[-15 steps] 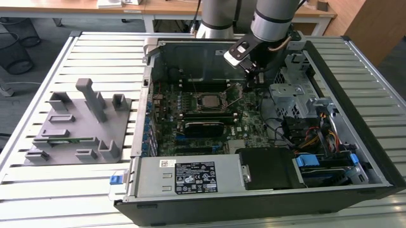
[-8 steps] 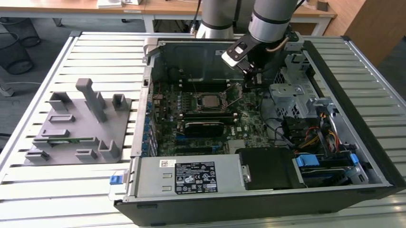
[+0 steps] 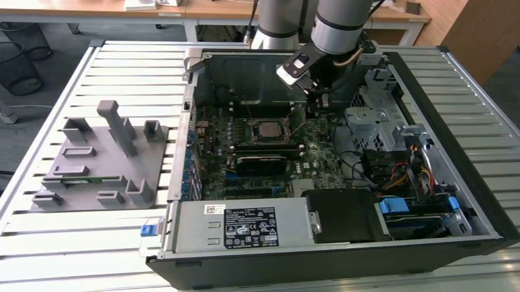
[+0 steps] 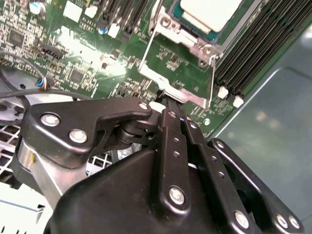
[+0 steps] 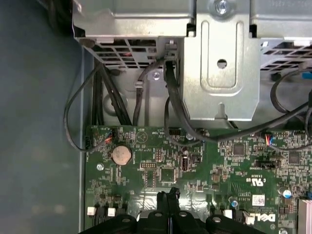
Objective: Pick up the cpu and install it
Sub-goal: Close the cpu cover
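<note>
Closest to the lens in the exterior view, a silver metal power-supply box with printed labels (image 3: pixel 235 226) fills the near end of an open black computer case (image 3: pixel 479 201). The case lies on a white slatted worktop (image 3: pixel 130 67).

Toward the worktop's edge at the exterior view's left sits a grey plastic fixture tray with upright posts (image 3: pixel 97 164), well apart from the arm.

Inside the case a green motherboard (image 3: pixel 243 152) lies flat. The cpu (image 3: pixel 267 129), a small square chip with a pale silvery top, sits in its socket near the board's middle. In the second wrist view the cpu (image 4: pixel 209 12) is framed by a shiny metal retaining bracket (image 4: pixel 195 46).

Just to the exterior view's right of the chip, the black gripper (image 3: pixel 313 109) hangs low over the board, its jaws pressed together and holding nothing. In the second wrist view the gripper (image 4: pixel 163 95) reaches the bracket's edge; I cannot tell whether it touches.

Nearer the case's wall on the exterior view's right stands a silver metal drive cage (image 3: pixel 369 118), with black cables (image 5: pixel 168 112) trailing from it onto the board.
</note>
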You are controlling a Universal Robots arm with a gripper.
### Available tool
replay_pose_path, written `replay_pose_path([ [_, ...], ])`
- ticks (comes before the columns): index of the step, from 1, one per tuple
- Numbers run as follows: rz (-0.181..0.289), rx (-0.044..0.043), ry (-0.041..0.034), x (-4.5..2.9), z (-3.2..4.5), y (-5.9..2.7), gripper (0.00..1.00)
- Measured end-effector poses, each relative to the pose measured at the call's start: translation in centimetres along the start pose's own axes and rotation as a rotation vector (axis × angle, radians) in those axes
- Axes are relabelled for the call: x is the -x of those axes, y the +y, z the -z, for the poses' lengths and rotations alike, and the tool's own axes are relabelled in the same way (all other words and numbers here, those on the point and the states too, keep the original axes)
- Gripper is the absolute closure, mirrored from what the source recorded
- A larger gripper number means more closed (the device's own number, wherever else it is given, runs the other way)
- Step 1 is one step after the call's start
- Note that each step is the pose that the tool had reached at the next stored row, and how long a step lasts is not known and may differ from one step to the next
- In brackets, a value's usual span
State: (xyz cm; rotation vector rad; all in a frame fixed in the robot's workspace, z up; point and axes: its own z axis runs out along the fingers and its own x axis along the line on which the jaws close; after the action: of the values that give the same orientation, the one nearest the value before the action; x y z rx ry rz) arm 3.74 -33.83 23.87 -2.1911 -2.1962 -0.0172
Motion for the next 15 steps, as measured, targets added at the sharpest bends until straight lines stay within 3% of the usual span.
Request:
replay_pose_path([
  [15, 0.000, -0.0013, 0.0000, -0.19, -0.01, -1.77, 0.89],
])
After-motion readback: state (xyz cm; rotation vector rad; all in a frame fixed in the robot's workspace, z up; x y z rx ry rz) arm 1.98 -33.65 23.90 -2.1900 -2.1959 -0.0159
